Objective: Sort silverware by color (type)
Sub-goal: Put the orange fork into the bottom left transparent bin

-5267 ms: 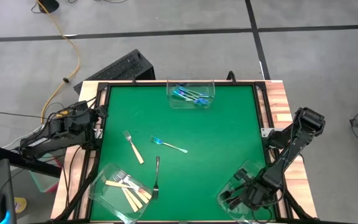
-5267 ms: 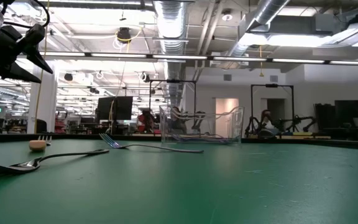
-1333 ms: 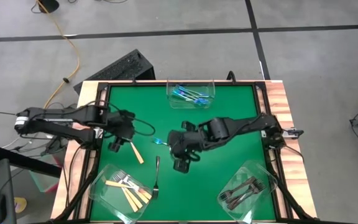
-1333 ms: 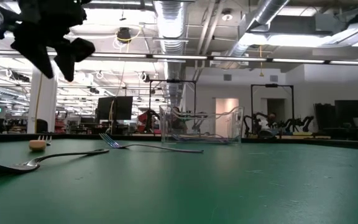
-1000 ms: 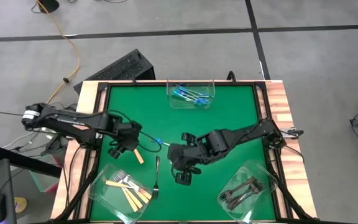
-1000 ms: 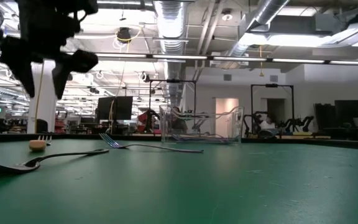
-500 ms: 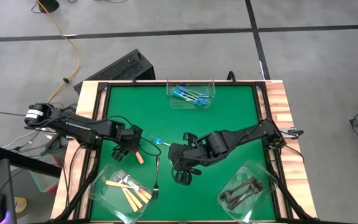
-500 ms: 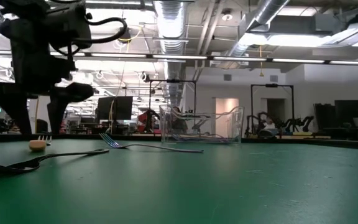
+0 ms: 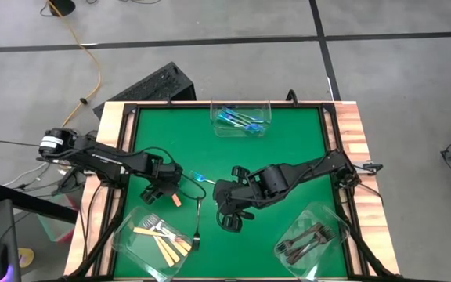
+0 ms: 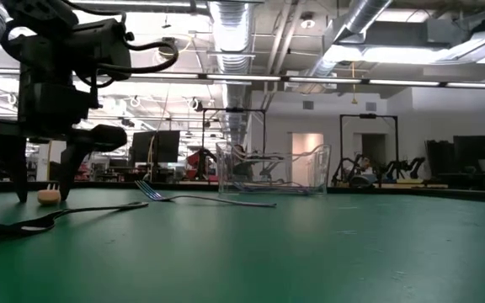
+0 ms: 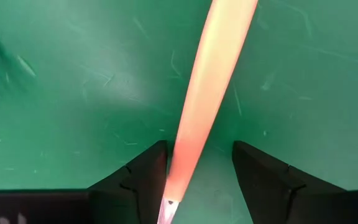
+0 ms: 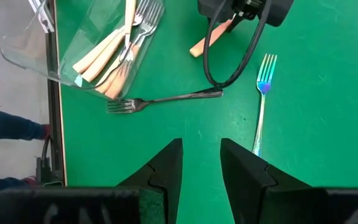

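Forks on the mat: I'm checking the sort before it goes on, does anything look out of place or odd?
Nothing looks damaged. Three forks lie loose on the green mat, outside the tubs: a tan-handled fork between the left gripper's open fingers, a dark grey fork and a blue fork. The right gripper hovers nearby.

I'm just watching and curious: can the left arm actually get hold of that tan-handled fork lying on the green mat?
Probably yes. The left gripper is down at the mat with its open fingers either side of the tan-handled fork, and nothing lies between them.
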`<move>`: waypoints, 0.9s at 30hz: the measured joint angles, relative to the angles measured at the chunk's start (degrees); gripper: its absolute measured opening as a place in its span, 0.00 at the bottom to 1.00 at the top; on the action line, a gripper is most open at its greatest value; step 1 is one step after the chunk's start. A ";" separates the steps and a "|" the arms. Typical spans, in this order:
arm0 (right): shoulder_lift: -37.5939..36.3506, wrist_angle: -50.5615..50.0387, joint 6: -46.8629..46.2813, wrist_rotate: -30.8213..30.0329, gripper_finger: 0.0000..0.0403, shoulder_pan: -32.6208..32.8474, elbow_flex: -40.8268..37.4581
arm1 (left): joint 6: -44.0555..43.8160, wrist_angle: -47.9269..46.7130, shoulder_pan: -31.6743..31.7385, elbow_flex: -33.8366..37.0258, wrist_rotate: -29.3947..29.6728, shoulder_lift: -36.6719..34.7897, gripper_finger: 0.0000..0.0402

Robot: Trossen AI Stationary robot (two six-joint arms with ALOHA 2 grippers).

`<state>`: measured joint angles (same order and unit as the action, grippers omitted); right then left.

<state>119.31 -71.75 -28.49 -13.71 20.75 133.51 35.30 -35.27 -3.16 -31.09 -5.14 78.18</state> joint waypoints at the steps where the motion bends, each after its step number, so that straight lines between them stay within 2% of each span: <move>1: 0.00 -0.07 0.02 -0.05 0.32 0.00 0.00 | -0.11 -0.10 0.00 -0.23 0.00 0.39 0.43; 4: 0.00 -0.27 0.20 -0.05 0.32 0.00 0.00 | 0.61 -0.36 -0.02 -0.93 0.23 0.71 0.36; 11: 0.00 -0.28 0.12 -0.09 0.32 0.00 0.00 | 1.29 0.31 -0.04 -1.07 0.65 0.67 0.07; 16: 0.00 -0.26 0.04 -1.19 0.32 0.25 0.00 | -2.55 0.32 -0.07 -1.12 1.15 0.65 0.06; 22: -2.06 -0.29 0.02 -10.20 0.32 2.54 -0.04 | -9.55 0.31 -0.07 -3.34 1.76 -1.16 0.06; 27: -6.51 -1.25 -0.22 -18.75 0.32 4.95 -0.02 | -14.38 4.70 0.67 -6.45 2.27 -6.98 0.06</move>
<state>112.79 -73.00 -28.71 -32.45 25.70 133.49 20.93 -30.57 -2.49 -37.54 -2.87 71.20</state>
